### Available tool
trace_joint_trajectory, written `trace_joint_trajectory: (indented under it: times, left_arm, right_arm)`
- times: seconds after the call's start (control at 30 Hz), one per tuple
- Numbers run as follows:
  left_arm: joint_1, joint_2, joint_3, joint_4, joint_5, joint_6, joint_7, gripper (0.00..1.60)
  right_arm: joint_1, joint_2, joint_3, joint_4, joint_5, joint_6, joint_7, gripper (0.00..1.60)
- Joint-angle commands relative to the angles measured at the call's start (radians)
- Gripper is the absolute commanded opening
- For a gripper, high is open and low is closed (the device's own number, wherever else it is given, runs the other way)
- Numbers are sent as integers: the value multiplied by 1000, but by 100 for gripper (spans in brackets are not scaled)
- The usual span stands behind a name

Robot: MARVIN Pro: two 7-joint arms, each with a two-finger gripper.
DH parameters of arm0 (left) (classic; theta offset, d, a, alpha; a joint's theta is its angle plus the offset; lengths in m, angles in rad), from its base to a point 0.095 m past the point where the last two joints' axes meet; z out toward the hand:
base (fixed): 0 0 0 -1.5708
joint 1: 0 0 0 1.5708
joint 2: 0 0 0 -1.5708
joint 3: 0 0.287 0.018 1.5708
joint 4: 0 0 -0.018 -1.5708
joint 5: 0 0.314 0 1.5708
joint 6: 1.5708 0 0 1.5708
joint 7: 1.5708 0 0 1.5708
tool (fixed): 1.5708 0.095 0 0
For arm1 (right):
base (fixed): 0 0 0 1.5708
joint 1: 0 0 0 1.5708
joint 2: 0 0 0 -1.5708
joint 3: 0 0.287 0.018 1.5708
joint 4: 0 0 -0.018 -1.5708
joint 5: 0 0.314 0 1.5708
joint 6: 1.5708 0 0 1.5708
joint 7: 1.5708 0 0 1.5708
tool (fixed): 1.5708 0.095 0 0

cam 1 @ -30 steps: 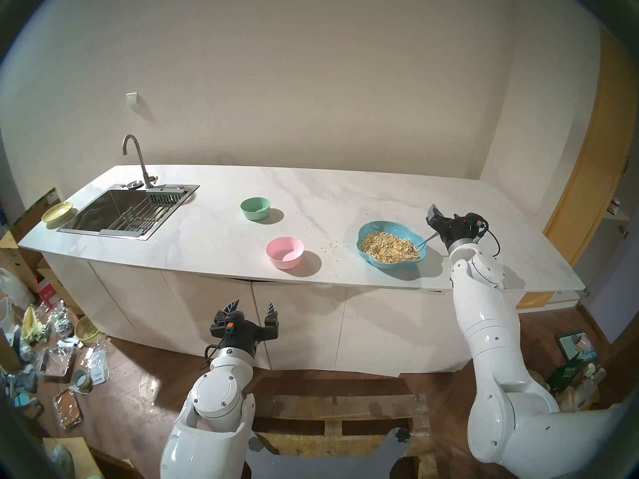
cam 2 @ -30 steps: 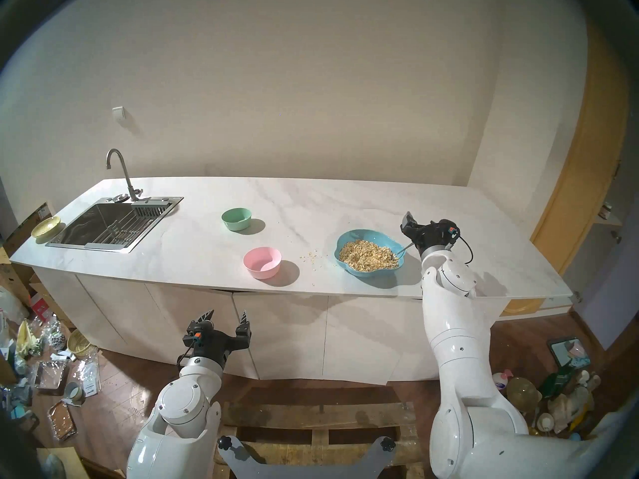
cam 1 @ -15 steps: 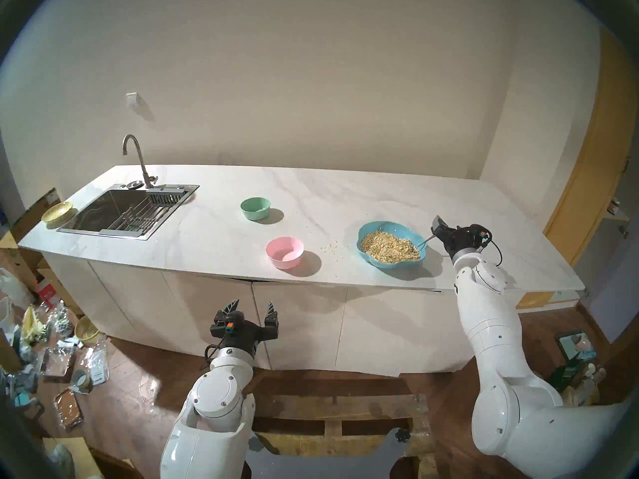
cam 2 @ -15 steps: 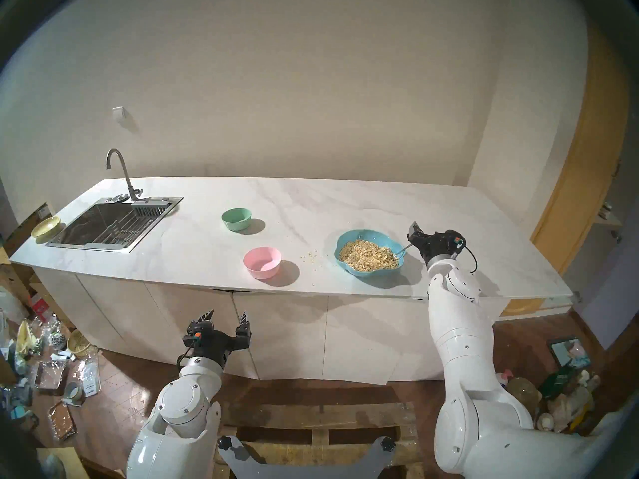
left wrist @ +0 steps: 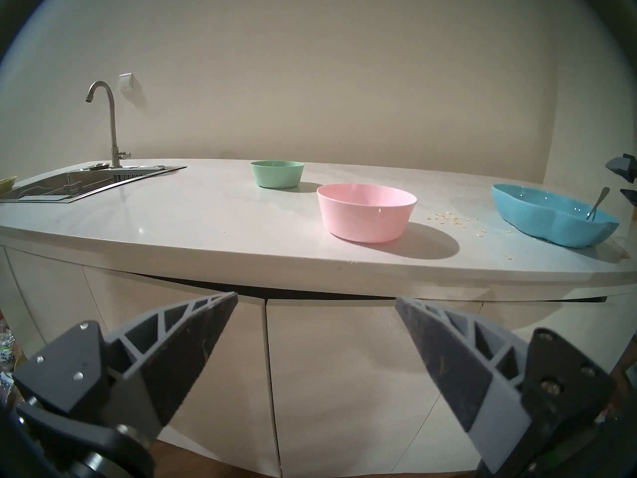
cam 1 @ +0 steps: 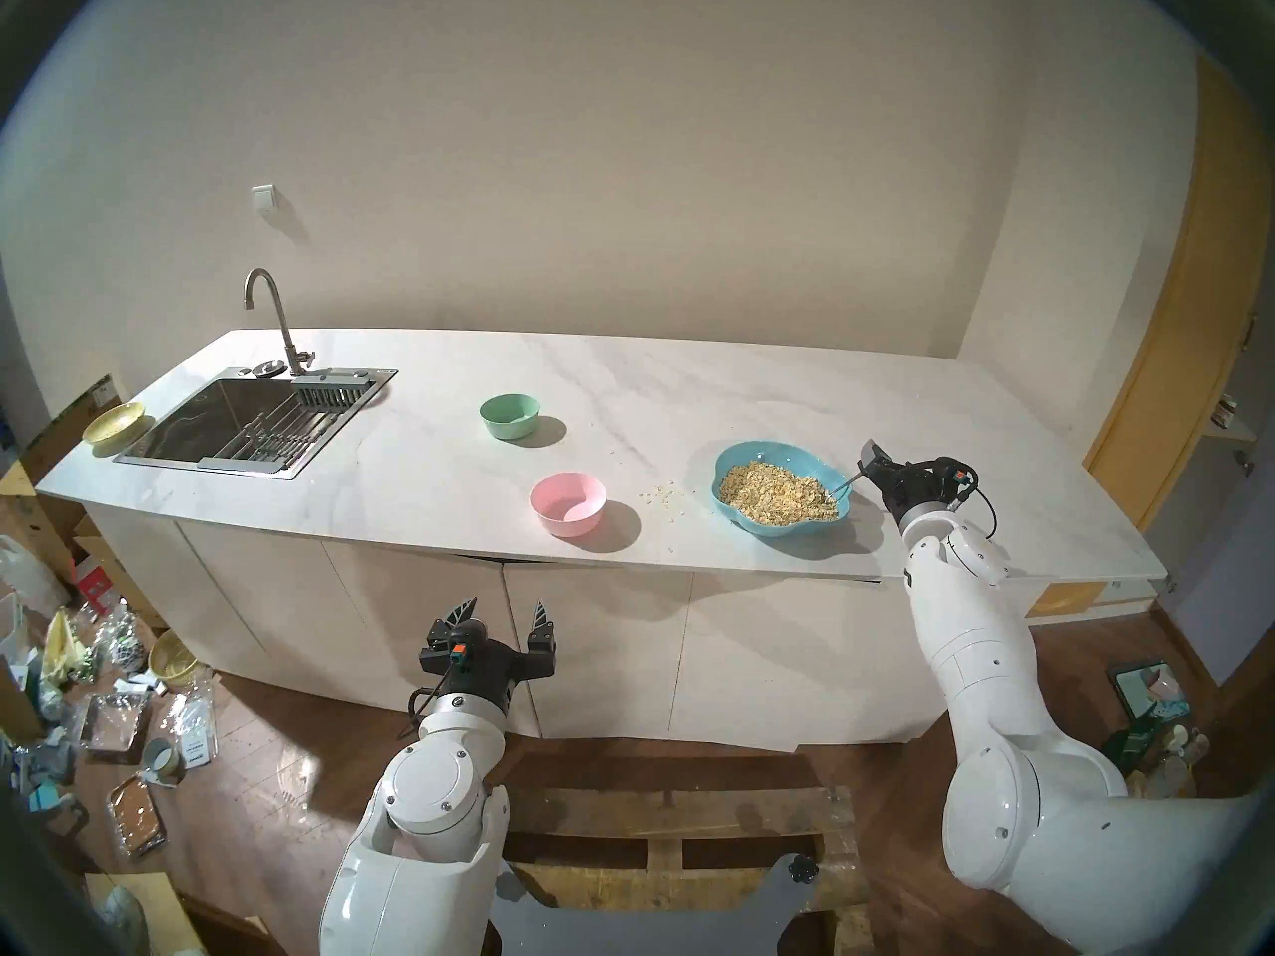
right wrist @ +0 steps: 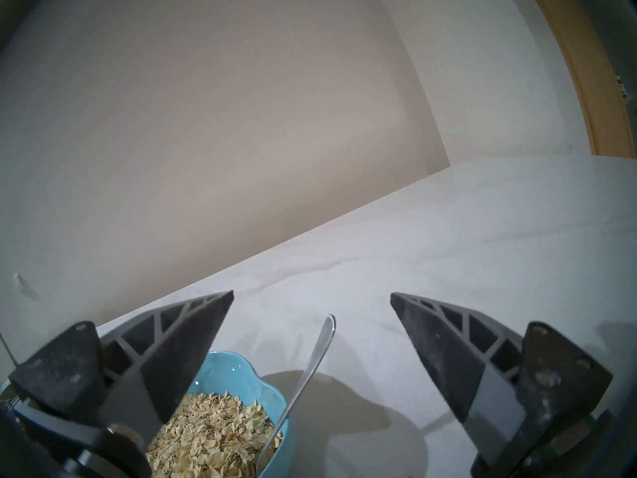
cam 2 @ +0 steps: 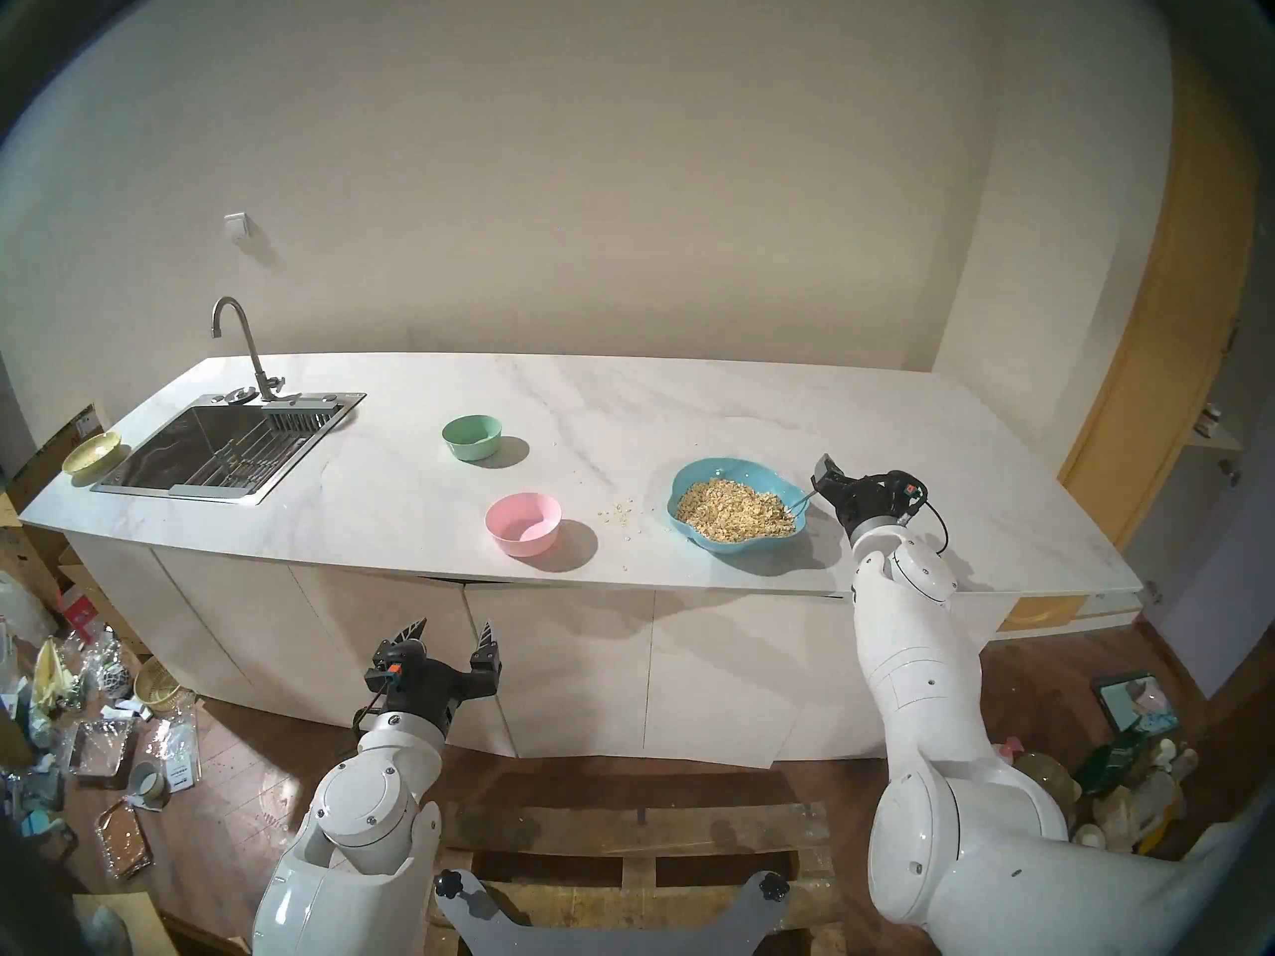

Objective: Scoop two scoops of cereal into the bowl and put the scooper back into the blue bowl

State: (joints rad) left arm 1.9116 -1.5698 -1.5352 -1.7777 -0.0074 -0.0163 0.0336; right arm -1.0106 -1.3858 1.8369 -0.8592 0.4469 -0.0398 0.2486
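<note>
Head views: blue bowl (cam 1: pixel 783 487) heaped with cereal (cam 1: pixel 776 492) on counter (cam 1: pixel 621 382), spoon (cam 1: pixel 847 483) leaning on its right rim; empty pink bowl (cam 1: pixel 568 503) to its left. Right gripper (cam 1: pixel 871 466) beside spoon handle.

Left wrist: left gripper (left wrist: pixel 315 299) before cabinet, jaws apart, empty.

Right wrist: jaws wide apart, spoon handle between them, untouched.

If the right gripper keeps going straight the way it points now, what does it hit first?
Probably the spoon: its handle rises from the blue bowl between the open fingers of the right gripper. Beyond it only bare countertop and the wall show. Depth is unclear.
</note>
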Motion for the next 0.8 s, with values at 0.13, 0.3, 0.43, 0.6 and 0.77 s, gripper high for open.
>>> trace_joint_trajectory:
  times: [0.13,0.3,0.43,0.6,0.77]
  left_arm:
    - [-4,0,3,-26,-2,-5,-4,160]
    - [-5,0,3,-26,-2,-5,-4,160]
    - [-5,0,3,-25,-2,-5,-4,160]
    - [-5,0,3,-25,-2,-5,-4,160]
    - [-5,0,3,-25,-2,-5,-4,160]
  right_arm:
    - [62,-10,-3,66,7,-32,11,160]
    - [77,-15,-8,101,2,-43,12,160]
    - [92,-19,-13,128,-1,-48,6,160]
    - [111,-20,-16,163,-2,-58,2,160]
    - [135,-21,-22,204,-5,-71,-2,160]
